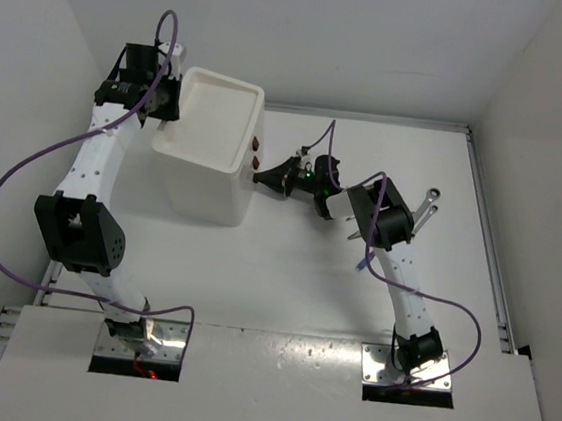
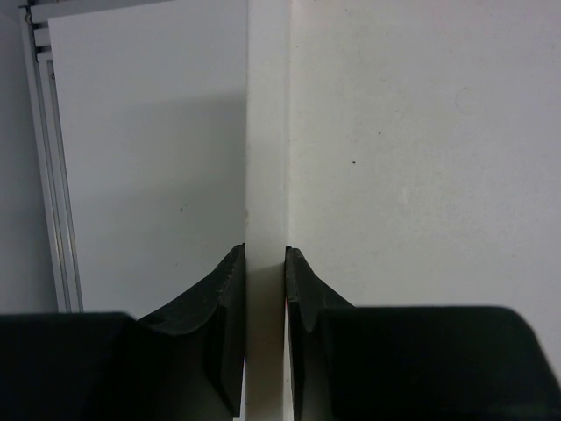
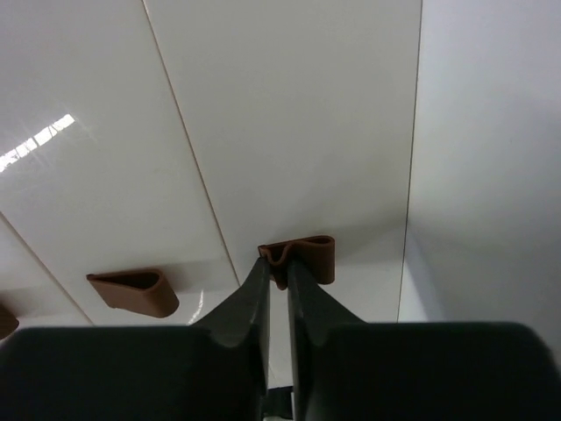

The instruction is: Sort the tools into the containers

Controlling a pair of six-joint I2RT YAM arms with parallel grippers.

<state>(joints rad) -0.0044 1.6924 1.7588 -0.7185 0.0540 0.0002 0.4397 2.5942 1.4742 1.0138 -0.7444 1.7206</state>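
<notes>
1. White drawer unit [image 1: 204, 177] stands upper left of centre in the top view. Left gripper [image 2: 265, 256] is pressed together on its thin rim, likely to brace it against a pull.
2. Right gripper [image 3: 279, 265] pinches a brown knob [image 3: 316, 254] on the drawer front, presumably to draw that drawer open for tools.
3. Silver wrench [image 1: 425, 206] lies right of centre on the table, well apart from the unit.
4. No labels or writing legible.

Top overhead, facing down; wrist views close-up; all share drawer unit [image 1: 201, 190].
</notes>
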